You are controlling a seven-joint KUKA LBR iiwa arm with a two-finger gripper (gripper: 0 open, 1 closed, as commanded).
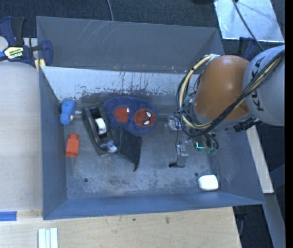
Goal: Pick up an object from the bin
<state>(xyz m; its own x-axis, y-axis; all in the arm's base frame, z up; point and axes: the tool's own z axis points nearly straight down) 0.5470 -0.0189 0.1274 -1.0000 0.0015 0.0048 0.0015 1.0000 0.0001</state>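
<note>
My gripper [179,160] hangs low over the bin floor right of the middle, under the orange-covered wrist. A small white rounded object [208,182] lies to its lower right near the front wall, apart from it. To the left, a blue pouch with red spider-mask faces [132,117] lies at the back, and a black flap [130,149] sticks out below it. No thing shows in the gripper.
A black tape dispenser with a white roll [99,130] lies left of the pouch. An orange block [72,145] and a blue toy [66,112] sit by the left wall. The arm fills the bin's right back corner.
</note>
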